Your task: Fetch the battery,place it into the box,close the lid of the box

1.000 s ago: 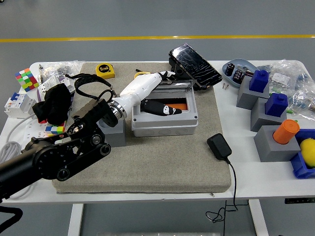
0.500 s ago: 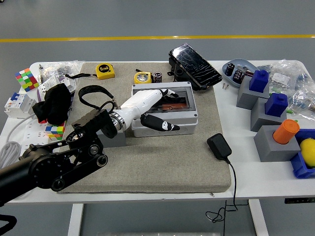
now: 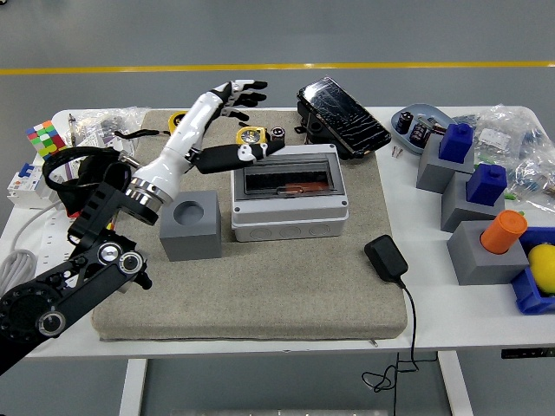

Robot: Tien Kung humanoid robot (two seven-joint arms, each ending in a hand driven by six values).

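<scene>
Charger point(image 3: 386, 258) lies nearest me on the grey mat point(image 3: 260, 295), its cable running off the table edge. Behind it I see the grey box point(image 3: 289, 192) with its clear lid down, something orange showing through; a grey holder block point(image 3: 190, 225) sits just left of it. My left hand point(image 3: 227, 108) is raised above the mat's far edge, fingers spread and empty. I can't pick out the battery for sure.

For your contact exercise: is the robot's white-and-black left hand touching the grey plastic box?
Apart. The head view shows the left hand raised beyond the grey plastic box, fingers spread.
</scene>
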